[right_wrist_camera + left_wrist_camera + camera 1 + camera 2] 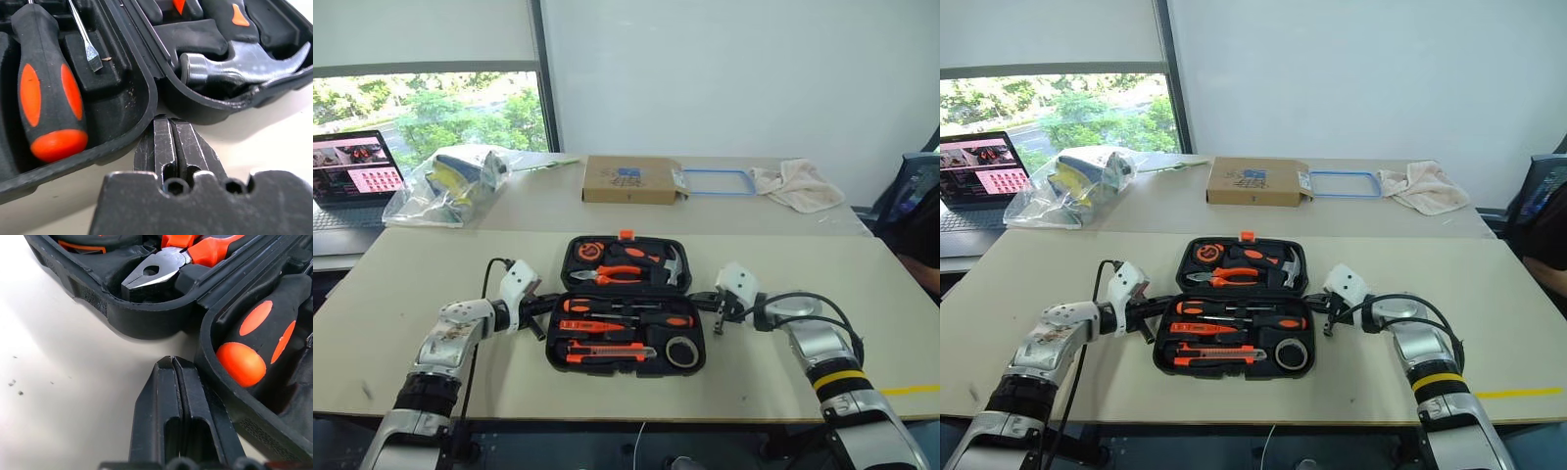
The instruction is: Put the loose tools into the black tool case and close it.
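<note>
Case open, tools in, both sides flanked

Black tool case [626, 305] lies open mid-table [401, 294], lid far, orange latch on the far edge, long axis left-right. Screwdrivers [636, 319] and utility knife [607, 351] lie left-right in the near tray. Left tool [540, 311] and right tool [716, 309], fingers pressed together and empty, sit just beside the case ends.

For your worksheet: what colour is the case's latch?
Orange latch, clearest in the left eye view.

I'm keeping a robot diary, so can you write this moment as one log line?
black moulded plastic tool case: open, tools in recesses | left gripper: shut, at case's left edge by hinge | right gripper: shut, at right edge | lid: not closed
</note>
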`<control>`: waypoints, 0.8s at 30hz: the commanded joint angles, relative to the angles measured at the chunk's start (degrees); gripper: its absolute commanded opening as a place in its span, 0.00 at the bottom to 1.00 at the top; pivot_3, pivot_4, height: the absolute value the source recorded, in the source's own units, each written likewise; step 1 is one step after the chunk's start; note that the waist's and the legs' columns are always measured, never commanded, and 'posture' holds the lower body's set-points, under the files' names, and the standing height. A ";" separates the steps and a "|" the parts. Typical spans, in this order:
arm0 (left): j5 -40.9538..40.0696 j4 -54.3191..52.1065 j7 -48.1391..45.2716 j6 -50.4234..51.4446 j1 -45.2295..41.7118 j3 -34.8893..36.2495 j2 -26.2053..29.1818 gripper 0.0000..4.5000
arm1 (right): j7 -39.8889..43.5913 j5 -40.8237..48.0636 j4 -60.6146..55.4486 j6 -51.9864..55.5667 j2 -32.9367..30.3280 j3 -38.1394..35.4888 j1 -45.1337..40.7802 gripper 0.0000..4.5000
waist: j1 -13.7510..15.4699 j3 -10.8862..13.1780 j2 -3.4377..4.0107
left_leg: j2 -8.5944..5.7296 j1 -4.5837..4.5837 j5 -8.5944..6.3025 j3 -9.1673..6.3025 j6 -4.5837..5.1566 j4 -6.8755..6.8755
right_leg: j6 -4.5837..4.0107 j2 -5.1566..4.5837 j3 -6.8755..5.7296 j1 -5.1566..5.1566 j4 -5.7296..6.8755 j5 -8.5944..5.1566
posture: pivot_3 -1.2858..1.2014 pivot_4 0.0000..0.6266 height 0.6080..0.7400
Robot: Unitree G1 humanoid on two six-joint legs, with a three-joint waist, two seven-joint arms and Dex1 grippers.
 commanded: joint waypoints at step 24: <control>-15.27 -14.08 -3.93 24.90 12.72 15.44 16.41 0.88 | 3.46 23.03 -36.23 36.88 -18.46 -16.83 24.55 0.86 | 0.93 0.00 0.01 | 0.04 0.10 -0.04 -0.02 0.06 0.11 | -0.01 -0.09 0.05 0.06 0.00 -0.01 | 0.52 0.24 1.00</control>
